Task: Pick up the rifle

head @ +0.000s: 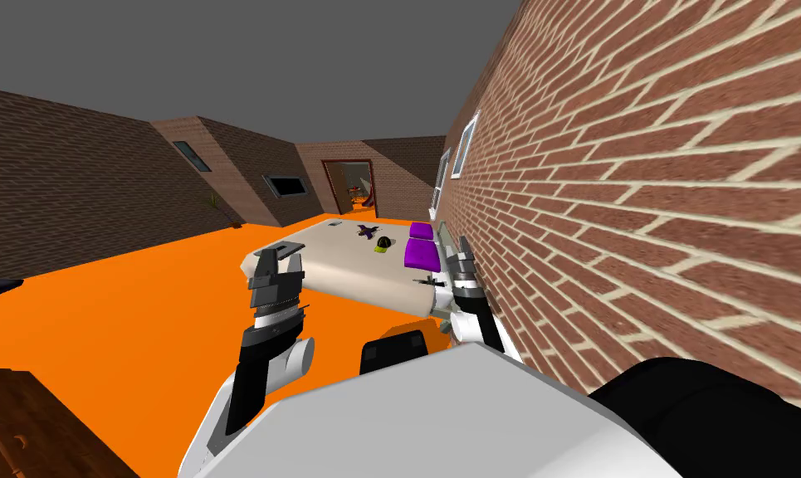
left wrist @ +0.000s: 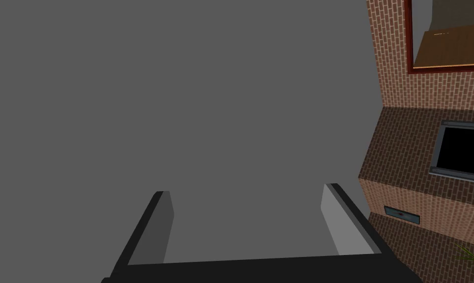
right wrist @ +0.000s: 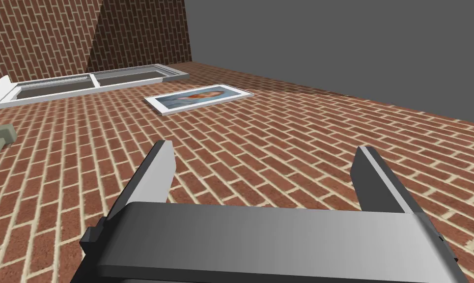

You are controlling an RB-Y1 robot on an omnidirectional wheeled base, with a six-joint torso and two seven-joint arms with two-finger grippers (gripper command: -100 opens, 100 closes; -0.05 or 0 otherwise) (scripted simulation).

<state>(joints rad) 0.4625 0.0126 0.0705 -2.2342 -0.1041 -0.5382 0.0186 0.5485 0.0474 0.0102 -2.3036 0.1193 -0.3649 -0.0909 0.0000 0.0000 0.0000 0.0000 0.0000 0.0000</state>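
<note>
The rifle (head: pixel 367 230), a small thin dark shape, lies flat at the near right end of a broad bed (head: pixel 340 270) with a plain cream cover. It is too small to tell which way its barrel points. Farther off on the cover lies a small rounded black and yellow-green object (head: pixel 383 243), close to a dark purple winged figure but apart from it. Two bright purple pillows (head: pixel 421 252) lie along the bed's side next to the red brick wall (head: pixel 639 207), beside both things.

Both arms are raised at the near end of the bed, the left well apart from the rifle, the right close beside it. The left gripper (head: pixel 279 259) points upward before the near left corner of the bed; in the left wrist view its two blades stand wide apart with nothing between them. The right gripper (head: pixel 459 251) is held up close to the brick wall at the bed's near right corner, and the right wrist view shows its blades likewise spread and empty.

The bed stands on a bright orange floor (head: pixel 141 299). Beyond it an open doorway with a dark red frame (head: pixel 350 189) breaks the far wall. A dark brown wooden piece of furniture (head: pixel 17 423) sits at the near left.
</note>
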